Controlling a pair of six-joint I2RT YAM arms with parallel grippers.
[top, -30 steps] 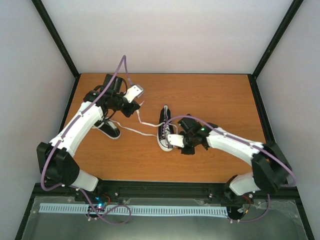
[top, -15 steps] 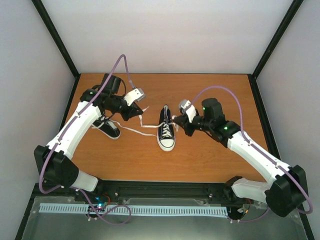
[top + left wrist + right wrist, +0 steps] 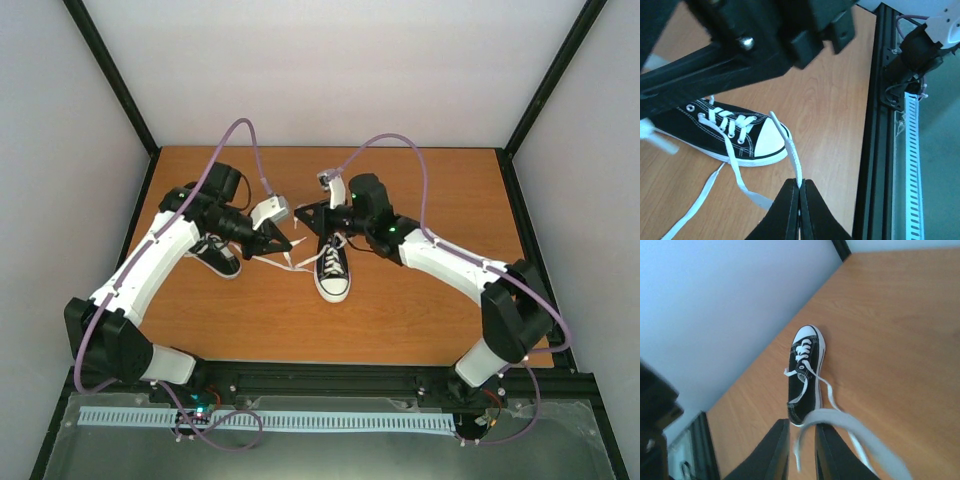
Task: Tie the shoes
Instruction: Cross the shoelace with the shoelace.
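The centre shoe [image 3: 333,270] is a black sneaker with a white toe cap that points toward the near edge. It also shows in the left wrist view [image 3: 695,125]. My left gripper [image 3: 291,246] is left of it, shut [image 3: 800,186] on a white lace [image 3: 792,155] coming from that shoe. My right gripper [image 3: 305,218] hovers behind the shoe's heel. Its jaws [image 3: 802,425] stand slightly apart, and a blurred lace [image 3: 840,417] arcs over the right finger, its end hanging in the gap. The other shoe [image 3: 218,257] lies under my left arm.
Loose laces [image 3: 268,262] trail over the wooden table [image 3: 430,300] between the two shoes. The black frame rail [image 3: 875,150] runs along the near edge. Both grippers are close together above the centre shoe's left side.
My right gripper has swung from the shoe's right side up and left to behind its heel. My left gripper has moved right and nearer to the shoe with the lace.
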